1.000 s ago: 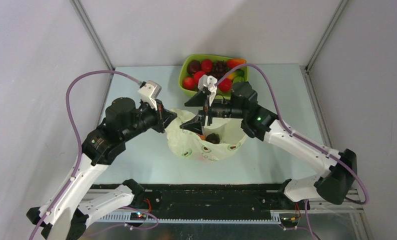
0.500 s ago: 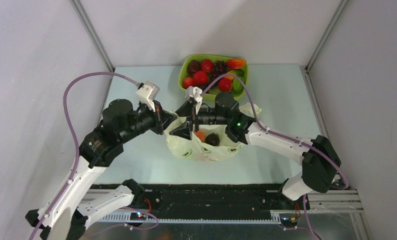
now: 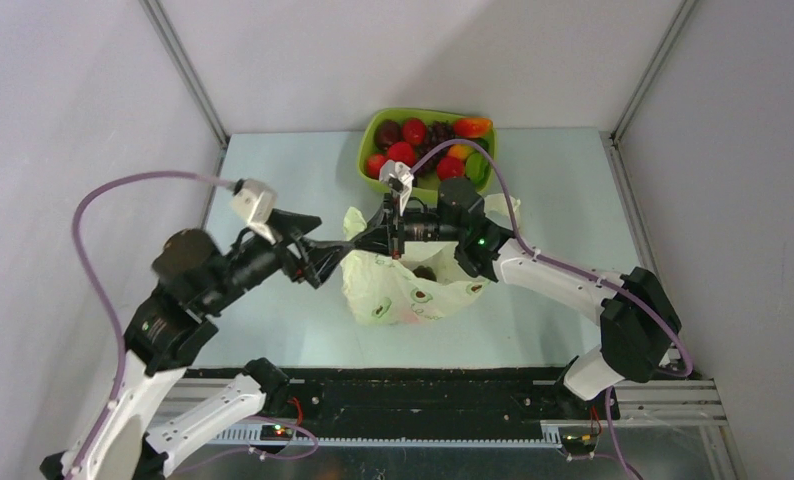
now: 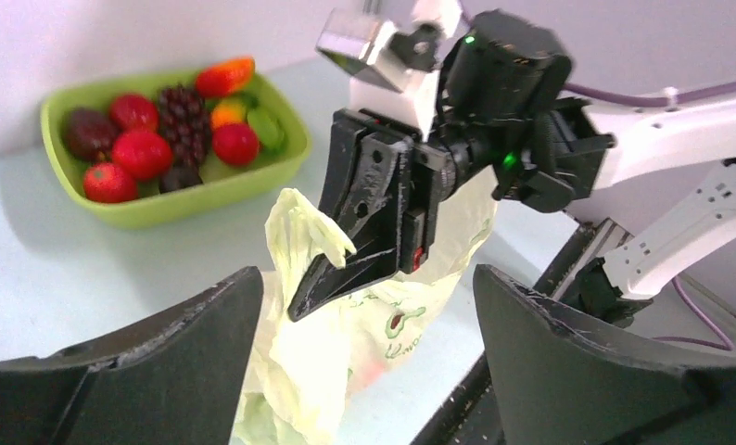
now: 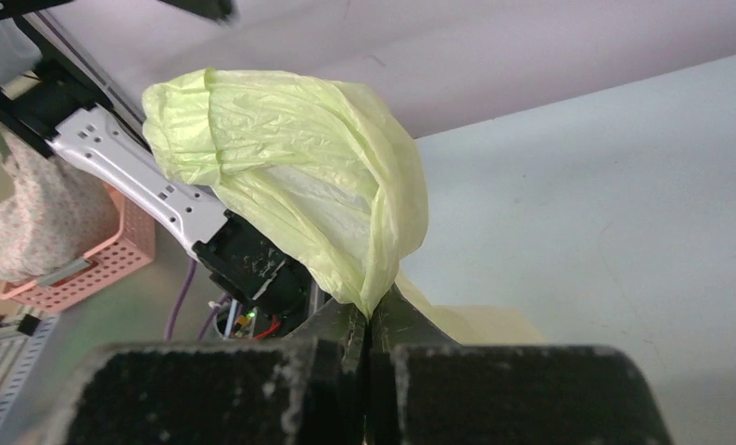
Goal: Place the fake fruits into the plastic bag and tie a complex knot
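The plastic bag (image 3: 413,292) sits mid-worktop (image 3: 563,190), a pale blue-grey surface boxed in by plain grey walls (image 3: 83,120), with a lime-green tray (image 3: 371,140) of fake fruits (image 3: 413,132) just behind it. The right hand (image 5: 369,324) is clenched on a bunched fold of the bag's top. The left hand (image 3: 320,255), just beside the bag, is released, its fingers spread wide and holding nothing.

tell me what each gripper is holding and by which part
The right gripper is shut on the plastic bag, pinching a bunched fold at its top edge, likely a handle. The left gripper is open beside it and holds nothing.
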Robot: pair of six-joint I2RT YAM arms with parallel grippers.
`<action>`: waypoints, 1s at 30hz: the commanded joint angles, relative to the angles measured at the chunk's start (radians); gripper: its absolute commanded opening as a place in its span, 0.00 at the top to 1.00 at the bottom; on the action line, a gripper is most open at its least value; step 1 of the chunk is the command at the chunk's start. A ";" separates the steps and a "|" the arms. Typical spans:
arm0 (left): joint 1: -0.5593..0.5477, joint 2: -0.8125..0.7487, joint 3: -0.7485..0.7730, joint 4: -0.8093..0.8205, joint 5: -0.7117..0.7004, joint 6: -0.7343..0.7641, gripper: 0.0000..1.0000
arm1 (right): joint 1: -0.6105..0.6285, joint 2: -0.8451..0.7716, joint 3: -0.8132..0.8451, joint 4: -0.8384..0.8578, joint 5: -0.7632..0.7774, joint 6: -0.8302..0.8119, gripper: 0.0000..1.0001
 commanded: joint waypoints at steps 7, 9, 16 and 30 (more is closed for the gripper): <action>0.005 -0.129 -0.184 0.245 0.062 0.073 0.17 | -0.015 -0.102 -0.055 0.034 -0.075 0.092 1.00; 0.005 -0.115 -0.197 0.281 0.094 0.069 0.21 | -0.015 -0.107 -0.056 0.025 -0.087 0.093 1.00; 0.005 -0.061 -0.221 0.377 0.195 0.074 0.27 | -0.011 -0.127 -0.055 0.005 -0.128 0.103 1.00; 0.005 0.022 -0.219 0.417 0.201 0.089 0.41 | 0.003 -0.158 -0.055 -0.039 -0.225 0.089 1.00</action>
